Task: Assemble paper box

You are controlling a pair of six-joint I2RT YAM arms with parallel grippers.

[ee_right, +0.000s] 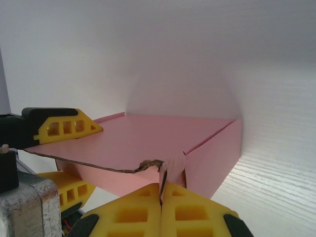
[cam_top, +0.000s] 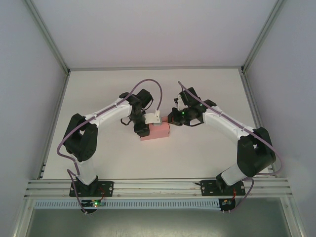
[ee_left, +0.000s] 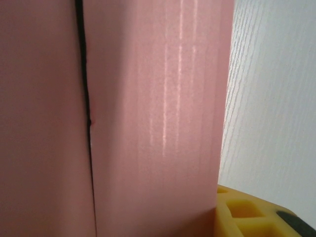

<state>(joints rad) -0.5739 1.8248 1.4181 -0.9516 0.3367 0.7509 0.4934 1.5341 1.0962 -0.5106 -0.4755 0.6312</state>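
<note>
The paper box (cam_top: 157,132) is a small pink rectangular box lying mid-table between both arms. My left gripper (cam_top: 141,129) holds its left end. In the right wrist view, one yellow left finger (ee_right: 64,127) lies on the box's top panel (ee_right: 158,136) and the other sits under that panel's ragged edge. In the left wrist view the pink card (ee_left: 158,118) is very close, with a dark seam down it and one yellow finger (ee_left: 239,210) beside it. My right gripper (ee_right: 161,190) is shut, pinching a small crumpled pink tab at the box's near corner. It meets the box's right end (cam_top: 171,118).
The white table (cam_top: 207,89) stretches behind and to both sides of the box. A metal frame rail (cam_top: 158,185) runs along the near edge by the arm bases. Grey walls close in the left, right and back. Purple cables loop above both wrists.
</note>
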